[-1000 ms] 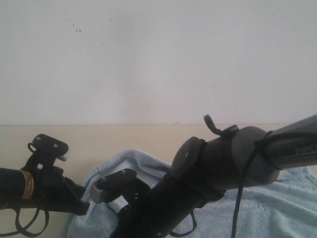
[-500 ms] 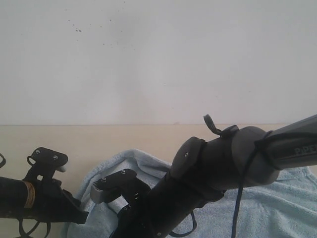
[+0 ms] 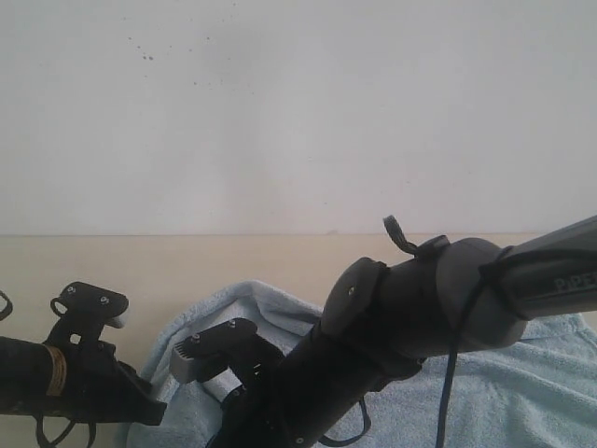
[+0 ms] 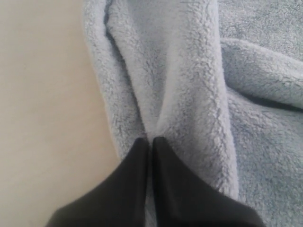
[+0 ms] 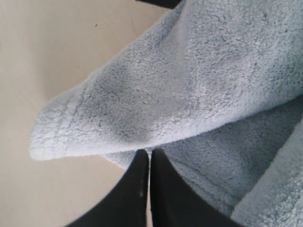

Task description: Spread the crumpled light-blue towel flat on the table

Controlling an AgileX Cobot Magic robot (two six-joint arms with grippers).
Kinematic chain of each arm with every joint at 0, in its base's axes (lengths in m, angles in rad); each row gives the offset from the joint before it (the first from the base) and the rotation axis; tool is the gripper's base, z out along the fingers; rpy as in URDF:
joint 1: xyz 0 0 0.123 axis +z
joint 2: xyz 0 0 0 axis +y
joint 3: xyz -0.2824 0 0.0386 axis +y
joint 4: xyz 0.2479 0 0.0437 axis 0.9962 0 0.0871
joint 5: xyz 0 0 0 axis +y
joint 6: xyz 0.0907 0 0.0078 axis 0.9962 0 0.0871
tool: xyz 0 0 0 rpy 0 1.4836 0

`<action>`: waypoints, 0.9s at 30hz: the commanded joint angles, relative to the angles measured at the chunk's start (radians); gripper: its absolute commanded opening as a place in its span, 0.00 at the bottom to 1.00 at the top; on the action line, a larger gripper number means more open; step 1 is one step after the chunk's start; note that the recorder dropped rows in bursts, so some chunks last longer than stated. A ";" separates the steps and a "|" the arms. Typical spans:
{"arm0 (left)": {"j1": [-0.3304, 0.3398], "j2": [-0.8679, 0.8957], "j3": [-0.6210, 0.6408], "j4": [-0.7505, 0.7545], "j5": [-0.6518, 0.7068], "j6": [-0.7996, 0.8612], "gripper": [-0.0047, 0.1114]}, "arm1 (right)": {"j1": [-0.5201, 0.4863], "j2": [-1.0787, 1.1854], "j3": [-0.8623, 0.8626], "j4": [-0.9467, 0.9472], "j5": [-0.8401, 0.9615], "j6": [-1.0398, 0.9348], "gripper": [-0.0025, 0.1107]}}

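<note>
The pale blue-grey towel [image 3: 522, 383] lies rumpled on the beige table [image 3: 187, 257], partly behind both black arms. In the left wrist view my left gripper [image 4: 150, 139] is shut, pinching a raised lengthwise fold of the towel [image 4: 189, 71] close to its edge beside bare table [image 4: 42, 118]. In the right wrist view my right gripper [image 5: 149, 151] is shut on the towel [image 5: 213, 71] just under a folded-over flap whose hemmed corner [image 5: 52, 137] hangs over the table [image 5: 61, 56]. The white tag is not in view.
A plain white wall [image 3: 298, 112] rises behind the table's far edge. The right arm [image 3: 420, 308] crosses the middle of the exterior view and hides much of the towel. The left arm [image 3: 75, 373] sits low at the left.
The left arm has sunk lower at the towel's left edge. The right arm and most of the visible towel have not moved, but the towel's left edge has shifted a little down with the left gripper.
</note>
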 commanded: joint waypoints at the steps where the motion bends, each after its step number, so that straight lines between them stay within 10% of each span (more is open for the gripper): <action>1: 0.002 0.033 0.002 -0.014 -0.035 -0.002 0.08 | 0.000 -0.001 -0.005 -0.003 0.005 -0.005 0.03; 27: 0.141 0.128 -0.292 -0.014 0.076 0.086 0.08 | 0.000 -0.001 -0.005 -0.003 0.023 -0.007 0.03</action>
